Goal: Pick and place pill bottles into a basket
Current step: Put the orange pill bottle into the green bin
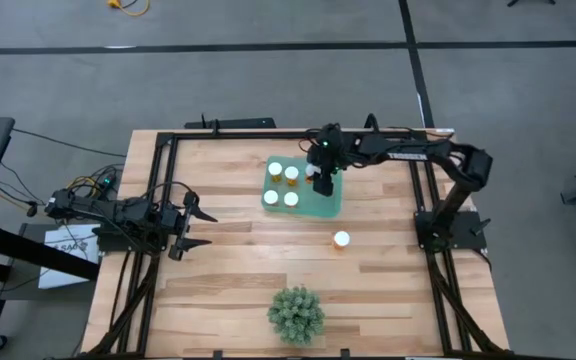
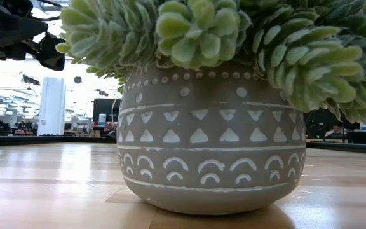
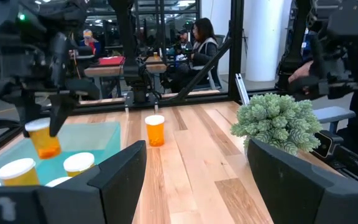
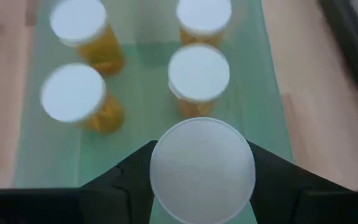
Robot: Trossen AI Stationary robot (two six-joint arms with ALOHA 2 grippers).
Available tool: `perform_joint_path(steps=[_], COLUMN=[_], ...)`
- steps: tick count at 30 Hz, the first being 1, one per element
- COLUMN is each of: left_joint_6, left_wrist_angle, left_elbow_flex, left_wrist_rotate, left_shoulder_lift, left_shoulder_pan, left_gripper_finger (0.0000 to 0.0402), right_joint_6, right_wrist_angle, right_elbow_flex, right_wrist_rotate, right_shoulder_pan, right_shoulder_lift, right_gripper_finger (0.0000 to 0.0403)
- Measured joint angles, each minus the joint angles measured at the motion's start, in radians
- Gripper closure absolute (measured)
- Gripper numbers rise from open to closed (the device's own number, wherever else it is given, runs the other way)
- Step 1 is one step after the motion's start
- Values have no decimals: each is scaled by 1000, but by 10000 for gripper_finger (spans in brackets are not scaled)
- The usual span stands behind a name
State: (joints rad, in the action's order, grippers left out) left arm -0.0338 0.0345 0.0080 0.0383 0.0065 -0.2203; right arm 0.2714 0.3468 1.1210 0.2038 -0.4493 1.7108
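The teal-green tray lies at the table's far middle. Several amber pill bottles with white caps stand in it. My right gripper hangs over the tray's right part, shut on another pill bottle. One more bottle stands on the bare wood on the near side of the tray, and shows in the left wrist view. My left gripper waits open and empty at the table's left. My right gripper pinches the bottle at its top, by the white cap, between its two fingers. The fingers come from above, pointing down. The bottle hangs below them, nearly upright, its amber body clear of the tray floor.
A round spiky green plant in a patterned grey pot stands at the table's near middle and fills the low view. Black frame rails run along the table's edges. People sit in the room beyond the table.
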Motion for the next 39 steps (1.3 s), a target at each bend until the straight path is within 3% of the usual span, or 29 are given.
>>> perform_joint_path(steps=[7, 17, 25, 32, 39], left_joint_6=[-1, -7, -10, -10, -10], left_wrist_angle=[0, 0, 0, 0, 0], left_elbow_flex=[0, 0, 0, 0, 0], left_wrist_rotate=[0, 0, 1, 0, 0], left_shoulder_lift=[0, 0, 0, 0, 0], left_shoulder_pan=[0, 0, 0, 0, 0], left_gripper_finger=[132, 132, 132, 132, 132], right_joint_6=[19, 51, 69, -15, -146], right_wrist_angle=[12, 24, 182, 382, 558], right_elbow_flex=[-1, -1, 59, 48, -2], right_wrist_rotate=[6, 0, -27, -19, -19], right_shoulder_pan=[-19, -16, 23, 146, 307], right_shoulder_lift=[32, 19, -202, -427, -490], right_gripper_finger=[169, 164, 164, 163, 162])
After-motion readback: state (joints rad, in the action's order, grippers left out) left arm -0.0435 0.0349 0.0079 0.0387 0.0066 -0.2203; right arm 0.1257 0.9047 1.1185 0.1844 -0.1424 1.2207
